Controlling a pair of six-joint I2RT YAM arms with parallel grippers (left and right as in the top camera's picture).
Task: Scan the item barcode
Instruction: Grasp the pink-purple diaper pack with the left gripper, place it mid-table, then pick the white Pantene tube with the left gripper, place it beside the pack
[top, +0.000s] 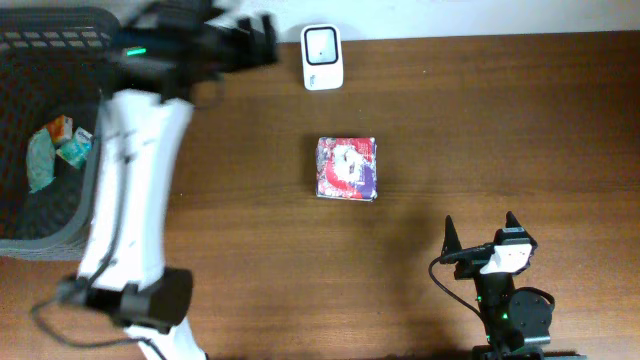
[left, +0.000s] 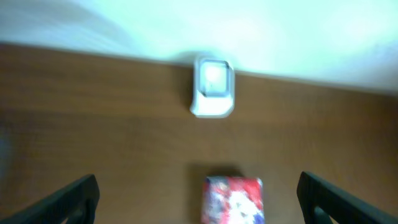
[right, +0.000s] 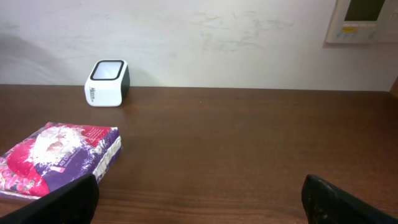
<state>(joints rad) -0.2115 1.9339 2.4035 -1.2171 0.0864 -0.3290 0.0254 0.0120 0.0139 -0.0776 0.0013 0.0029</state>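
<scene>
The soft red, white and purple printed packet (top: 346, 168) lies flat in the middle of the brown wooden table (top: 520, 120), apart from the small white box-shaped barcode scanner (top: 323, 57) at the far edge — reachable by either arm, I judge. The left gripper (left: 198, 183) and the right gripper (right: 200, 183) both gape wide, holding nothing — apparently ready for a pickup.

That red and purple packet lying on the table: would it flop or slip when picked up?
The packet looks soft and puffy with rounded edges, so it probably gives when squeezed. Its glossy film may be slippery. Lying flat, it seems unlikely to roll.
</scene>
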